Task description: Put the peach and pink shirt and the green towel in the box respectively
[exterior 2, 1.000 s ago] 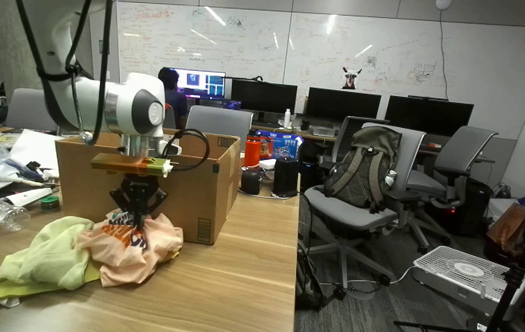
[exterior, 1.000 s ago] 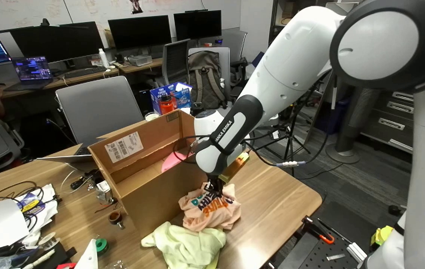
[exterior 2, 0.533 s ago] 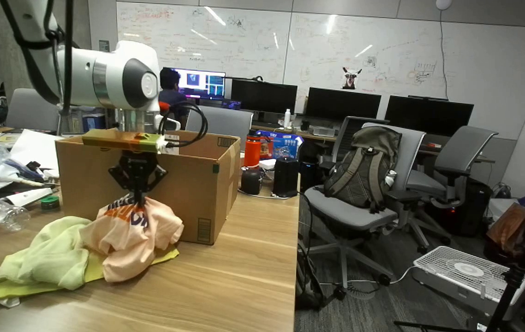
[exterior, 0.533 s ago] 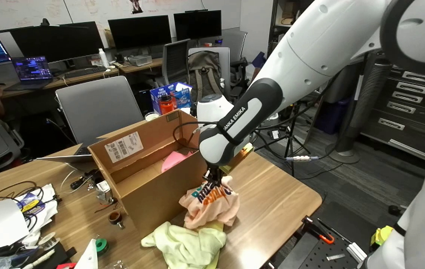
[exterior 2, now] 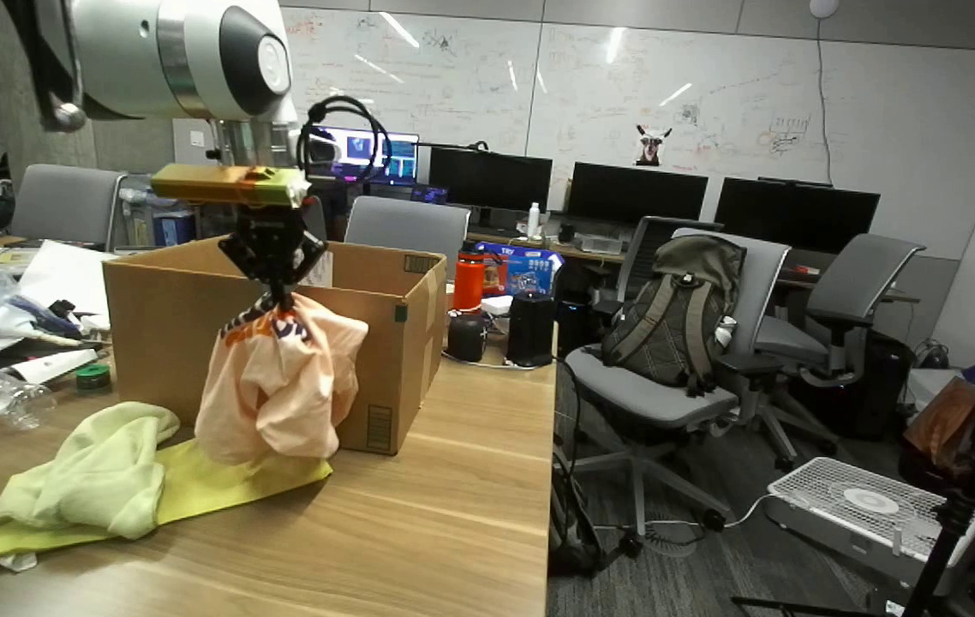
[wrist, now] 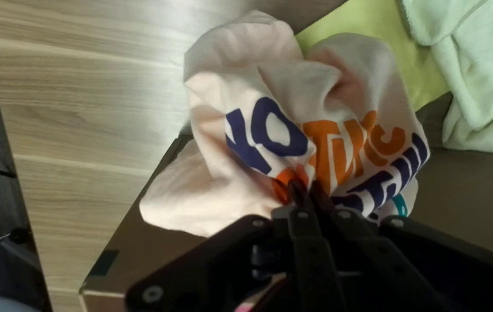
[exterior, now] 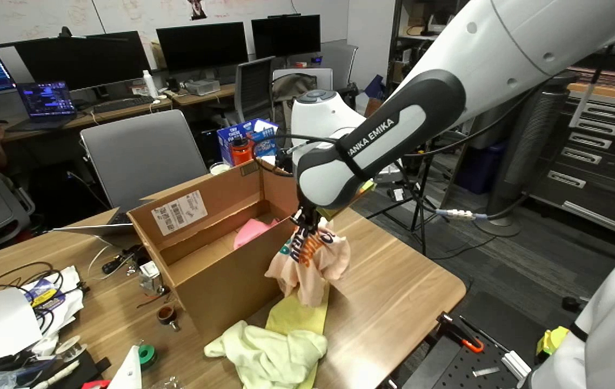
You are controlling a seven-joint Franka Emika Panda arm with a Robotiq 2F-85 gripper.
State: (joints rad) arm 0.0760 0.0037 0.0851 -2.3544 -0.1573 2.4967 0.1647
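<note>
In an exterior view, the Robotiq gripper point(exterior 2: 281, 302) is clamped on the peach printed shirt point(exterior 2: 269, 398), which hangs outside the near wall of the cardboard box point(exterior 2: 166, 334). The pale green towel point(exterior 2: 98, 480) lies at left, partly over a yellow cloth point(exterior 2: 222, 486) on the table point(exterior 2: 453, 514)

Peach shirt point(exterior 2: 276, 390) tight in the tool point(exterior 2: 283, 298), perhaps against the box point(exterior 2: 158, 334).

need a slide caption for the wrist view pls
Pincer gripping the lettered peach shirt, with the pale green towel at upper right of frame.
</note>
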